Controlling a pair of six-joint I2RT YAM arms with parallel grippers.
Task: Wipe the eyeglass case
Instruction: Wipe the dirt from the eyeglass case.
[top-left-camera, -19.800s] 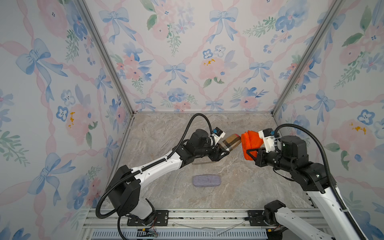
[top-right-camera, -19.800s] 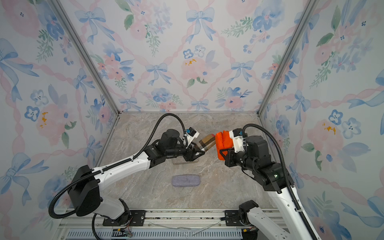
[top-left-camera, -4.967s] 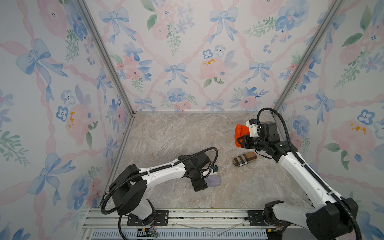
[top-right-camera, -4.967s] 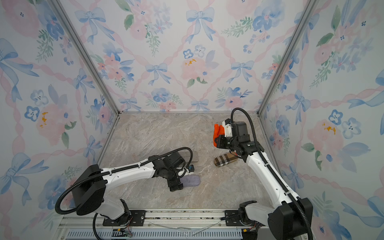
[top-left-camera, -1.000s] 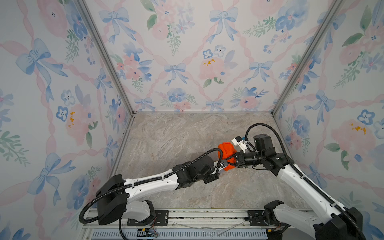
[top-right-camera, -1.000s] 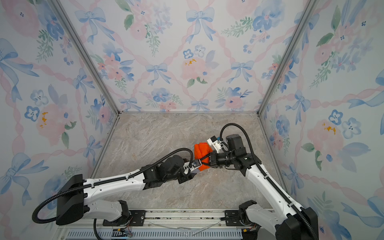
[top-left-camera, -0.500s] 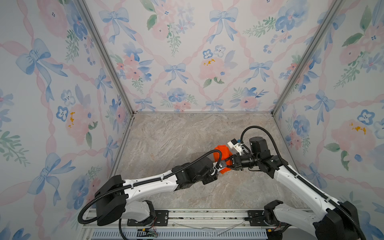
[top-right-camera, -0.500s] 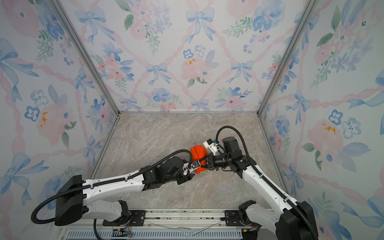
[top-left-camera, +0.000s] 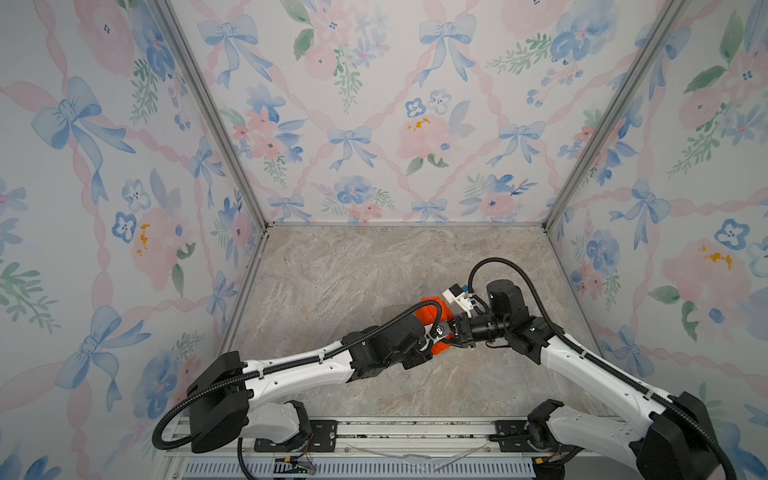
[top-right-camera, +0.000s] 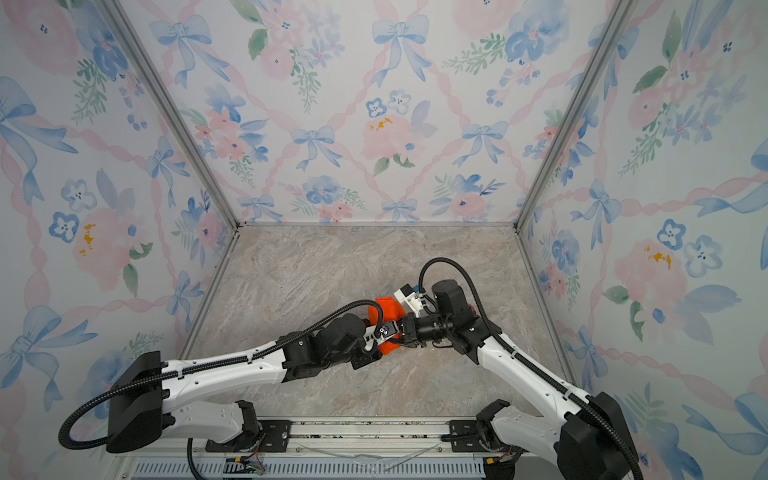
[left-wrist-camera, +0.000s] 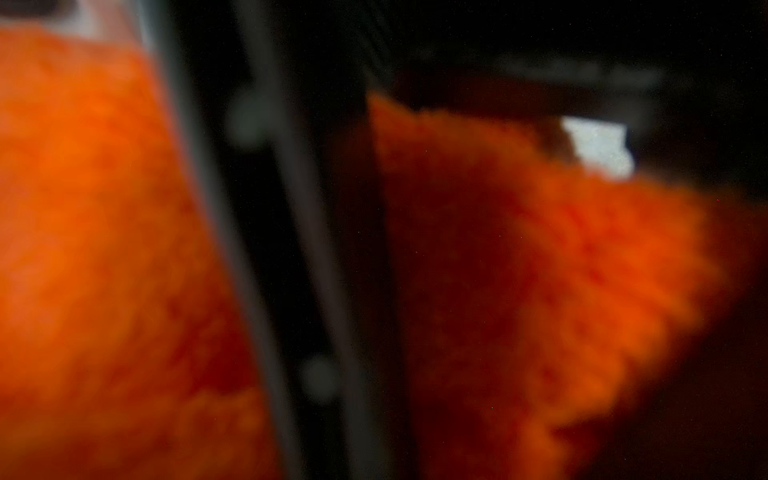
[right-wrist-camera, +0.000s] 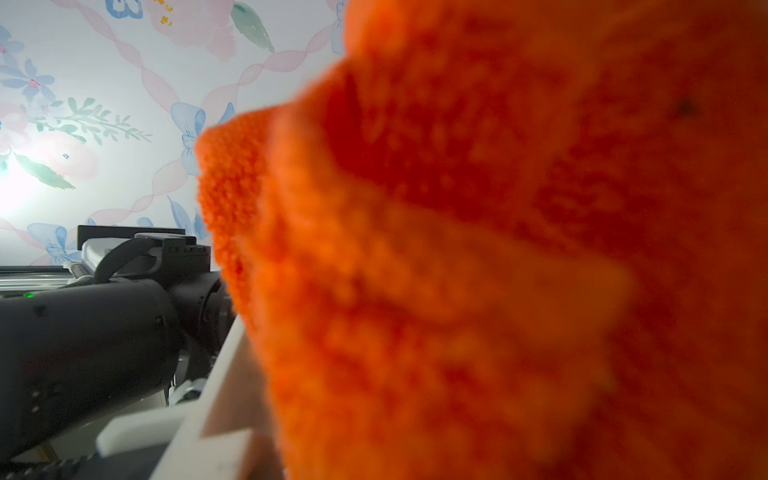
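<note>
The right gripper (top-left-camera: 451, 332) clamps the floppy orange cloth (top-left-camera: 432, 309), meeting the left gripper (top-left-camera: 430, 347), clenched too, contents unseen. The eyeglass case stays hidden there, right of centre: probably light, stiff, slick, so grip it across its narrow sides.

place: robot test booth | evidence: floral panel walls (top-left-camera: 374, 124), aluminium frame (top-left-camera: 210, 112), marble-look tabletop (top-left-camera: 332, 270), mounting rail (top-left-camera: 395, 428)

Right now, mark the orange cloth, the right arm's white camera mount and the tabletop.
orange cloth (top-right-camera: 392, 309), in a top view, on its upper fold.
white camera mount (top-right-camera: 409, 301), in a top view, middle of the white block.
tabletop (top-right-camera: 311, 270), in a top view, bare marble behind both arms.
</note>
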